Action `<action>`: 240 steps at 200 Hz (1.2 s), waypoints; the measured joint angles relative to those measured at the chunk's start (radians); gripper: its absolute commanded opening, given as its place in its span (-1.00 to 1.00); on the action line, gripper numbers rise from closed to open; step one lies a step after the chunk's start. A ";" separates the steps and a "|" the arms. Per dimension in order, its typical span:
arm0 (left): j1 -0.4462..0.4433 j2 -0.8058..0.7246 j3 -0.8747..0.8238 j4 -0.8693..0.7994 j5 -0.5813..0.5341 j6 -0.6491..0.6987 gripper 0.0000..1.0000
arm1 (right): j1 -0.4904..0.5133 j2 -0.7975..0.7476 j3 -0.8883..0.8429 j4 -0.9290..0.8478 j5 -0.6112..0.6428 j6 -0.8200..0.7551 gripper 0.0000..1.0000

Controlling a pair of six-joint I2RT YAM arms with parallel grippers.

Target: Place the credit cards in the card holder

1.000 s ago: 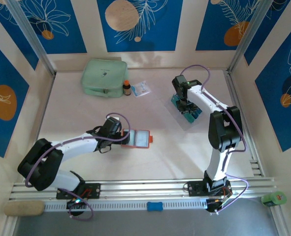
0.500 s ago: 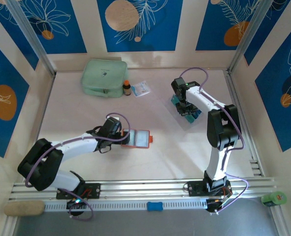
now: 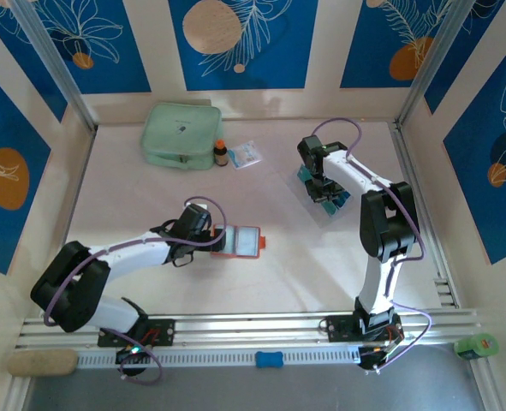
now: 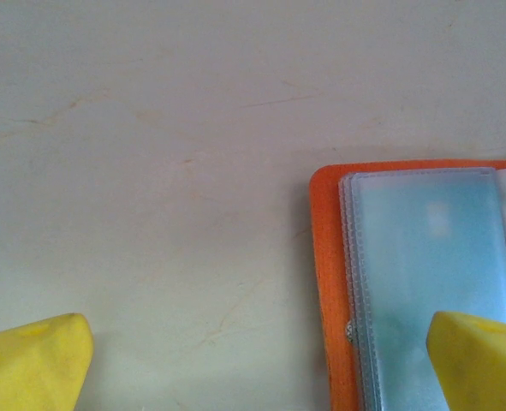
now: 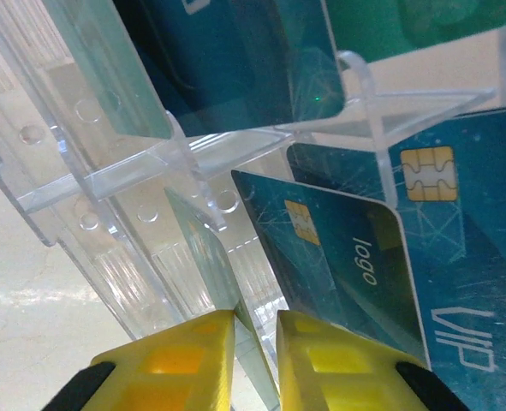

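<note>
- Cards (image 5: 338, 257), blue and green, stand in a clear plastic rack (image 5: 107, 214) on the right side of the table (image 3: 150, 205), well apart from the wallet.
- One blue card has a gold chip and the word "logo" on it. The card next to it says "VIP".
- The right gripper (image 5: 255, 342) is at the rack, and its yellow fingers (image 5: 175, 364) are very close together.
- A thin greenish sheet goes down into the small gap between them. I cannot tell if it is a card or a part of the rack. I also cannot tell if the fingers squeeze it.
- The wallet (image 3: 240, 242) lies open and flat near the middle of the table. It is orange, and its pale clear pockets face up.
- The left gripper (image 4: 257, 360) is low at the left edge of the wallet, and its jaws are wide apart. One yellow tip is over bare table and the other is over the clear pockets. It holds nothing.
- A big green pouch (image 3: 180, 134) lies at the back of the table. A small brown bottle (image 3: 220, 153) stands just beside it, and a white and blue packet (image 3: 246, 155) lies next to the bottle.
</note>
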 measured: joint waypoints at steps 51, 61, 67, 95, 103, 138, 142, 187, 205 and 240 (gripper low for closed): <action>0.000 0.000 0.000 0.000 0.000 0.000 0.99 | 0.007 -0.011 0.000 -0.009 -0.022 -0.005 -0.77; 0.000 0.000 0.000 0.000 0.000 0.000 0.99 | 0.011 -0.011 0.000 -0.012 -0.023 -0.005 -0.80; 0.000 0.000 0.000 0.000 0.000 0.000 0.99 | 0.013 -0.012 0.000 -0.013 -0.023 -0.007 -0.83; 0.000 0.000 0.000 0.000 0.010 -0.003 0.99 | 0.023 -0.027 0.000 -0.023 -0.029 -0.014 -0.97; 0.000 0.000 0.000 0.000 0.013 -0.004 0.99 | 0.026 -0.037 0.000 -0.025 -0.029 -0.014 -1.00; 0.000 -0.021 0.000 -0.004 0.026 -0.004 0.99 | 0.043 -0.076 0.020 -0.052 -0.029 -0.015 -1.00; 0.000 -0.027 0.001 -0.004 0.027 -0.004 0.99 | 0.046 -0.078 0.026 -0.055 -0.029 -0.014 -1.00; 0.000 -0.055 0.035 -0.029 0.037 -0.003 0.99 | 0.101 -0.117 0.097 -0.090 -0.035 0.002 -1.00; 0.001 -0.055 0.062 -0.040 0.040 0.004 0.99 | 0.130 -0.154 0.101 -0.092 -0.074 0.027 -1.00; 0.002 -0.047 0.113 -0.055 0.045 0.032 0.99 | 0.158 -0.266 0.063 -0.001 -0.258 0.124 -1.00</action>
